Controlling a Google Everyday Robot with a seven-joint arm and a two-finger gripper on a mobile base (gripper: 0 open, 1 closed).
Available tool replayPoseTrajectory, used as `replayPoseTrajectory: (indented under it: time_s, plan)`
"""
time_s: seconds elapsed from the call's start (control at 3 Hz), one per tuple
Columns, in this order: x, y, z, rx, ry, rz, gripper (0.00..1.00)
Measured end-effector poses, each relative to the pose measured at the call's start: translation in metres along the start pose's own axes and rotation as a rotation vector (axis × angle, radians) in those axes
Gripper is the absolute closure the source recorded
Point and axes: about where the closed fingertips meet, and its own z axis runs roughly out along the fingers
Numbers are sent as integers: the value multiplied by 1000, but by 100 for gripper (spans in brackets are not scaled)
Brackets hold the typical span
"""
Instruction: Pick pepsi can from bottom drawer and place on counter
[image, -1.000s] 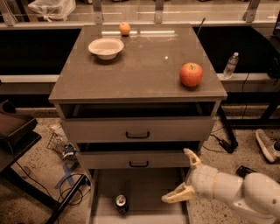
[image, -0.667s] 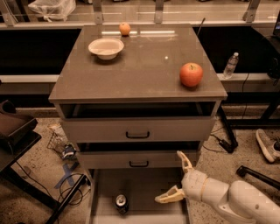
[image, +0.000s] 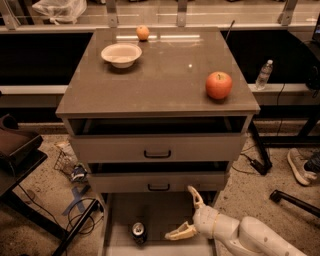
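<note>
The pepsi can (image: 138, 232) stands upright on the floor of the pulled-out bottom drawer (image: 165, 210), near its front left, silver top showing. My gripper (image: 185, 212) hangs over the drawer's right half, open, with one finger pointing up and the other pointing left towards the can. It is empty and a short way to the right of the can. The counter (image: 160, 75) is the glossy grey-brown top of the cabinet above.
On the counter stand a red apple (image: 219, 85) at the right, a white bowl (image: 121, 54) at the back left and a small orange (image: 143, 32) at the back. The two upper drawers (image: 157, 148) are slightly open. A water bottle (image: 263, 74) and cables lie around the cabinet.
My gripper and arm have moved left and lower over the bottom drawer, closer to the can. The can has not moved.
</note>
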Motion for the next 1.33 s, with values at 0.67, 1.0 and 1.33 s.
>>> replayPoseTrajectory:
  time_s: [0.67, 1.0, 1.33]
  plan:
    - [59, 12, 36, -59, 65, -71, 0]
    - [110, 25, 64, -134, 95, -124, 0]
    - [150, 35, 84, -208, 120, -168, 0]
